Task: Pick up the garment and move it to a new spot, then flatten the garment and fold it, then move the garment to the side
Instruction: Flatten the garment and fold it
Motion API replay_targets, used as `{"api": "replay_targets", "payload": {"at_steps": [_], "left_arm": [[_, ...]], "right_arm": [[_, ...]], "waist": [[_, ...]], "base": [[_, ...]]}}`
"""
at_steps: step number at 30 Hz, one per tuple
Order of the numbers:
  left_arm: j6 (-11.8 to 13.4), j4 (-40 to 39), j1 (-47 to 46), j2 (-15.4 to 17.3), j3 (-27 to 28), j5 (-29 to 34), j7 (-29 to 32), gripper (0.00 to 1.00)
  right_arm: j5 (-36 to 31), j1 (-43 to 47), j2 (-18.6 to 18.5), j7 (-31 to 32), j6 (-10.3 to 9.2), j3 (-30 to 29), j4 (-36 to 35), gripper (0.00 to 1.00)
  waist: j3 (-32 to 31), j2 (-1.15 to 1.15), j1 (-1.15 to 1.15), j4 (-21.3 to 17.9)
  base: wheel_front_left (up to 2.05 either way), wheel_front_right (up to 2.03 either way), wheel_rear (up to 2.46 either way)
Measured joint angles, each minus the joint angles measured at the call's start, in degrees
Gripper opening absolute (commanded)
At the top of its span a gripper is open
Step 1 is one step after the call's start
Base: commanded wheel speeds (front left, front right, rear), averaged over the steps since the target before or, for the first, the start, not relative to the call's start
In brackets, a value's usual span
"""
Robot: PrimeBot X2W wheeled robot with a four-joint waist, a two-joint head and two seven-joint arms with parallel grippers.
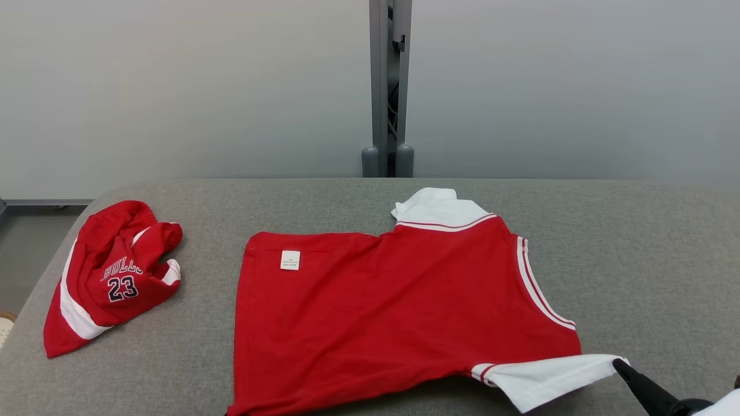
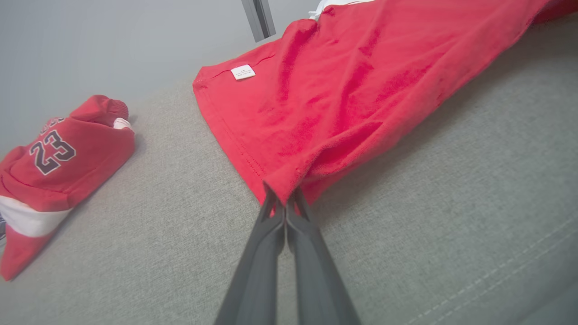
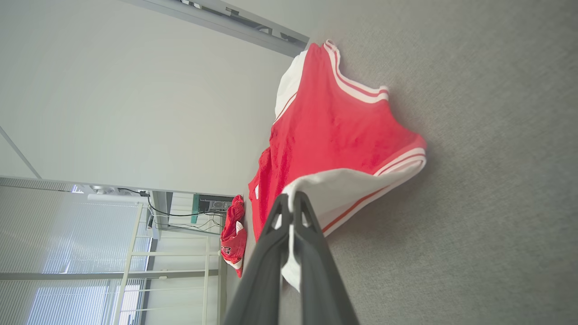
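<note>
You see left gripper [image 2: 284,198] pinching a hem corner of the red shirt [image 1: 393,312] | right gripper [image 3: 292,203] pinching its white sleeve [image 1: 543,378] | shirt spread on grey table [image 1: 647,260] | red shorts [image 1: 110,277] well apart

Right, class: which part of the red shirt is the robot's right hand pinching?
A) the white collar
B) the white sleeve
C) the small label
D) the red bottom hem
B: the right wrist view shows the right hand closed on the white sleeve of the red shirt.
</note>
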Motion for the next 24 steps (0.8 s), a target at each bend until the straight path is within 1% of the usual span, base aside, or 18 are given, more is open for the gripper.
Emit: {"api": "replay_targets", "payload": {"at_steps": [3,7,16,19,24], "left_arm": [[-0.48,0.44,-0.46,-0.60,0.27,0.05,0.00,0.00],[-0.54,1.47,-1.58,-1.14,0.49,0.79,0.00,0.00],[1.14,2.89,-3.82,-1.07,0.20,3.38,0.00,0.00],[1.64,5.10,-6.06,-1.21,-0.01,3.78,0.00,0.00],[1.22,9.05,-8.80,-1.91,-0.64,3.79,0.00,0.00]], "right_arm": [[-0.78,-0.05,0.82,-0.01,0.00,-0.75,0.94,0.00],[-1.69,-0.91,1.66,0.18,0.00,-0.68,2.79,0.00],[-4.45,-5.10,3.38,2.32,0.00,2.14,7.38,0.00],[-5.08,-8.49,5.05,3.49,0.00,3.58,9.90,0.00],[-5.50,-11.17,6.79,4.49,0.00,4.60,12.32,0.00]], "waist": [[0.28,0.00,0.00,-0.01],[0.81,0.00,0.00,0.05],[1.74,0.00,0.00,0.05],[2.50,0.00,0.00,0.17],[3.26,0.00,0.00,0.17]], "base": [[0.00,0.00,0.00],[0.00,0.00,0.00],[0.00,0.00,0.00],[0.00,0.00,0.00],[0.00,0.00,0.00]]}}
